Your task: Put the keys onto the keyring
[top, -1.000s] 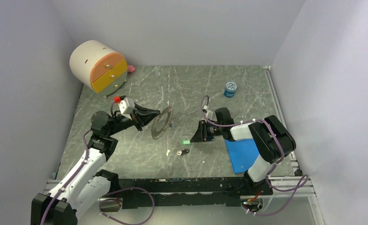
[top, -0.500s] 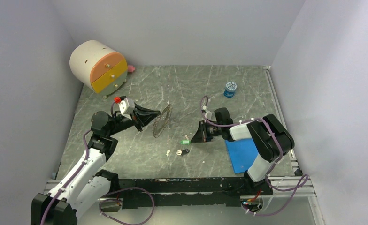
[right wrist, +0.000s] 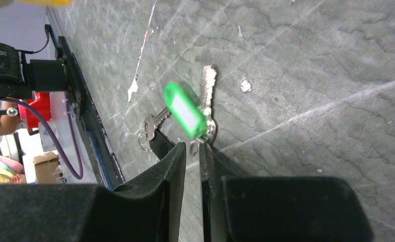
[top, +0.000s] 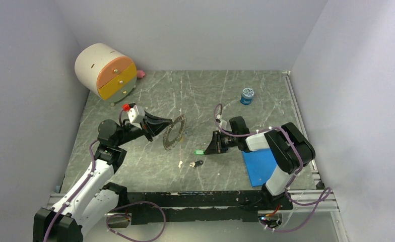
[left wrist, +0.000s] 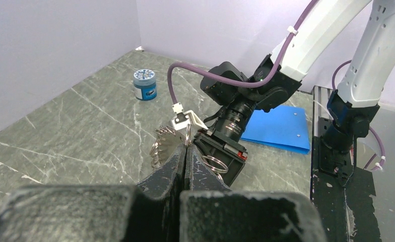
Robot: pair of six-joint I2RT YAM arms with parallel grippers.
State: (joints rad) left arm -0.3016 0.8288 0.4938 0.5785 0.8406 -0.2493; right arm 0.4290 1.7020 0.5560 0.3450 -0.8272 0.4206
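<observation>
Table [top: 205, 91] top: dark grey stone-look slab, pale veining, smooth, low sheen. Thin silvery metal keyring [top: 174, 132]: bright, jagged rim, catches light. Green plastic key tag [right wrist: 185, 110]: glossy, translucent, with a white paper-like insert. The small silvery metal key [right wrist: 207, 83] beside it looks dull and speckled. Left gripper [left wrist: 186, 151] and right gripper [right wrist: 193, 151] — matt black plastic, faintly grainy. Flat blue sheet [top: 258, 164] at the table's right near edge: matt, smooth. Small blue round jar [top: 247, 96] toward the far right corner: glossy. Drum-shaped cream cabinet [top: 102, 68] at the far left corner — matt, with shiny brassy knobs.
</observation>
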